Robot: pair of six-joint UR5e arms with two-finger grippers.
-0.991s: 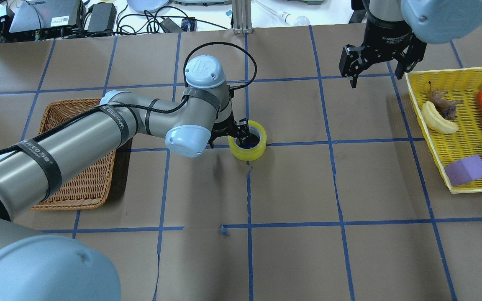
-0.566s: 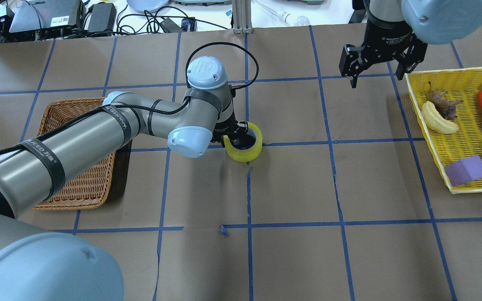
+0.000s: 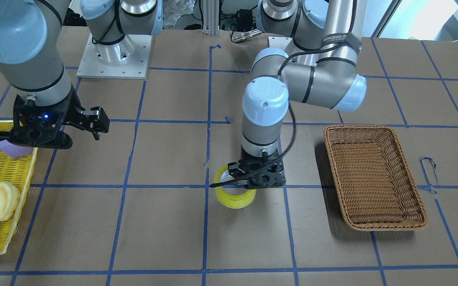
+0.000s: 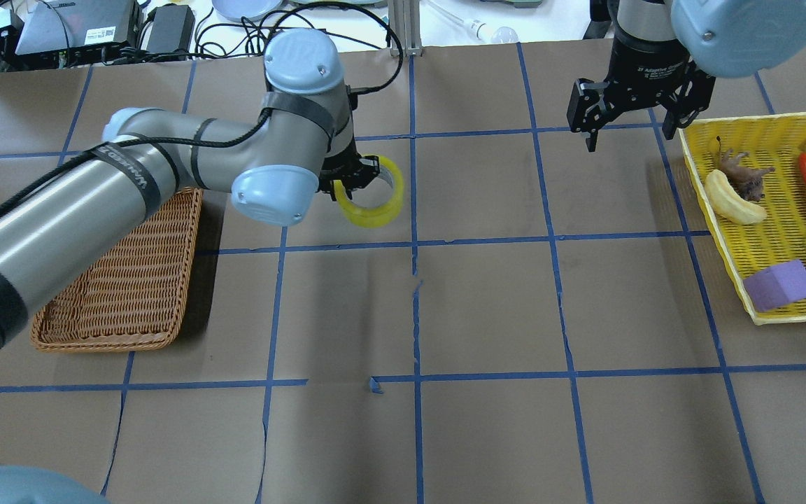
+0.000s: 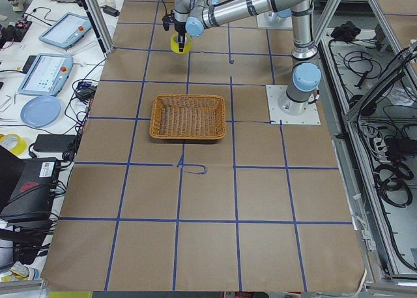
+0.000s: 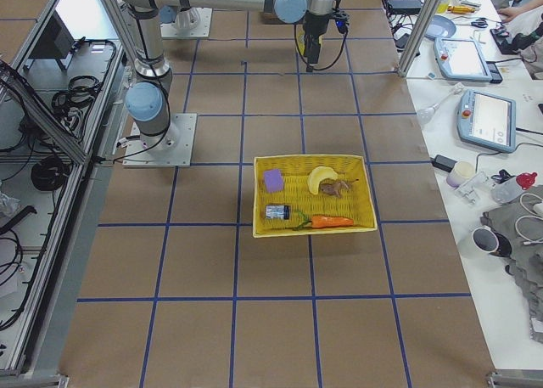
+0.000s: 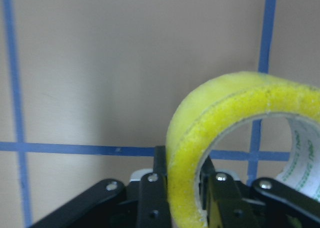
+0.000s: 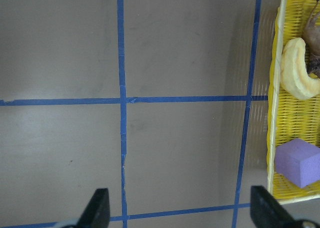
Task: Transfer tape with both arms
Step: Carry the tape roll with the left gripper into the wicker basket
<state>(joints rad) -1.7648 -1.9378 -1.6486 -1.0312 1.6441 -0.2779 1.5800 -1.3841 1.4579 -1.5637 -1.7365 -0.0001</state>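
The yellow tape (image 4: 375, 203) hangs tilted in my left gripper (image 4: 351, 183), above the table just right of the wicker basket. The fingers (image 7: 150, 198) clamp the roll's wall, one inside the core and one outside, as the left wrist view of the tape (image 7: 225, 113) shows. The front view shows the tape (image 3: 233, 195) under the left gripper (image 3: 249, 180). My right gripper (image 4: 628, 129) is open and empty, hovering at the far right beside the yellow basket. It also shows in the front view (image 3: 46, 137) and the right wrist view (image 8: 182, 213).
A brown wicker basket (image 4: 123, 294) sits on the left, partly under my left arm. A yellow basket (image 4: 718, 231) at the right edge holds a banana, a carrot, a purple block (image 4: 781, 283) and other small things. Blue tape lines grid the brown table.
My left gripper has lifted the tape off the table and carried it toward the far side and to the left. The right gripper has stayed in place, open.
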